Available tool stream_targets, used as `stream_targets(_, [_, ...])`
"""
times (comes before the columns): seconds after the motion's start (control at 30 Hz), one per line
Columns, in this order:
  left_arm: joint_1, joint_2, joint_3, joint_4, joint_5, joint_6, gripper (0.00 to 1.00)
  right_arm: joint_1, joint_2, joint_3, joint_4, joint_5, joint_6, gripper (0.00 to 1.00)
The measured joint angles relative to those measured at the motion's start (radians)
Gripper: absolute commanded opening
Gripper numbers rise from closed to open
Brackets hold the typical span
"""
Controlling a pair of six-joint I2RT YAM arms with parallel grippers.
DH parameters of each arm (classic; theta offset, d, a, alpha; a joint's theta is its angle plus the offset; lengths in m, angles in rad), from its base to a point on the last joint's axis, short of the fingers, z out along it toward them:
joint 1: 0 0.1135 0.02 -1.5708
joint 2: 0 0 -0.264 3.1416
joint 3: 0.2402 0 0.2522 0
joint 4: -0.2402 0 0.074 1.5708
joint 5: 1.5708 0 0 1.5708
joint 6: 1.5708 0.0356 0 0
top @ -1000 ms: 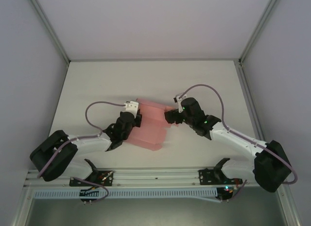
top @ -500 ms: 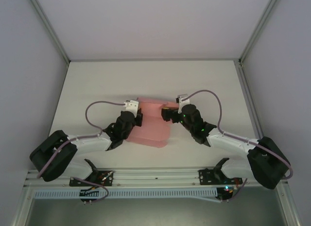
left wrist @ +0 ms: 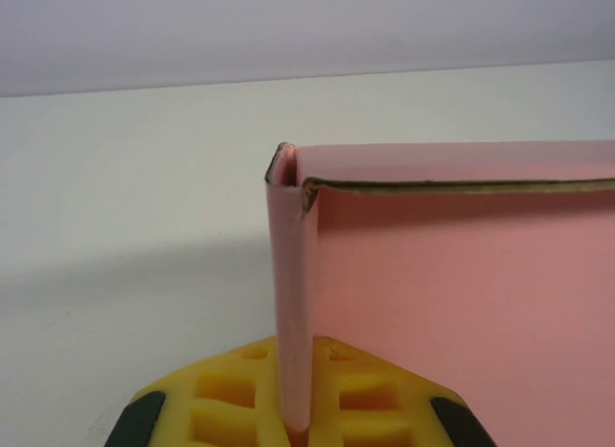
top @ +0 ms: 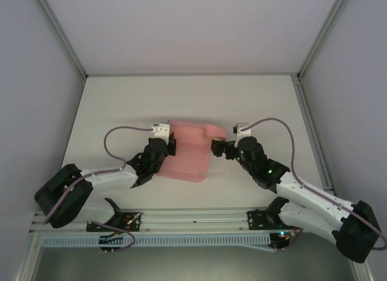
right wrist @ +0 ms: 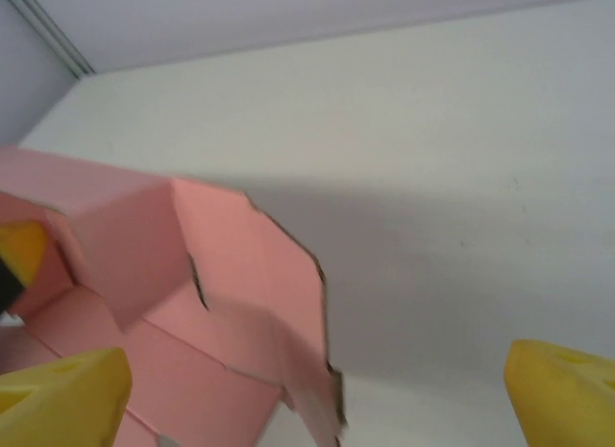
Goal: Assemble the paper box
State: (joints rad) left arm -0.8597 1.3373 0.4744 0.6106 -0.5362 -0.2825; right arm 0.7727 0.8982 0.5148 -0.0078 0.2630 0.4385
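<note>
The paper box [top: 190, 154], a pale pink, partly folded card, sat on the white table [top: 181, 93] between my two arms, a little left of the middle. From the top camera its long axis ran roughly from the near edge toward the back wall, leaning slightly to the right at the far end. The near panel looked to lie flat on the table, and the far panels were folded up. The left gripper [top: 165, 147] was at the box's left far corner. On the left wrist camera I saw its yellow pads [left wrist: 360, 399] pressed together on a thin upright side wall of the box [left wrist: 461, 293]. That wall rose straight up from between the pads, with a broad panel running off to the right behind a raw card edge. The right gripper [top: 216, 147] was at the box's right far corner, with its jaws spread wide. On the right wrist camera the two yellow fingertips [right wrist: 58, 399] stood well apart at the bottom corners. The box's loose flaps [right wrist: 192, 303] hung down toward the left one, and I could not tell whether card and finger touched.
</note>
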Motion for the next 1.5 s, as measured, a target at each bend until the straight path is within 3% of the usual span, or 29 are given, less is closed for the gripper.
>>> stream_targets(0.4, [0.000, -0.036, 0.005, -0.008, -0.016, 0.006, 0.00, -0.020, 0.158, 0.000, -0.103, 0.026, 0.038, 1.00])
stream_targets(0.8, [0.000, -0.029, 0.009, -0.010, -0.037, 0.024, 0.00, -0.033, 0.124, -0.035, -0.149, 0.029, 0.059, 1.00])
stream_targets(1.3, [0.000, -0.030, 0.009, -0.010, -0.010, 0.026, 0.00, -0.043, 0.082, -0.080, 0.061, -0.048, 0.014, 1.00])
stream_targets(1.5, [0.003, -0.031, 0.009, -0.016, -0.010, 0.010, 0.00, -0.051, 0.069, -0.037, 0.059, -0.058, -0.020, 1.00])
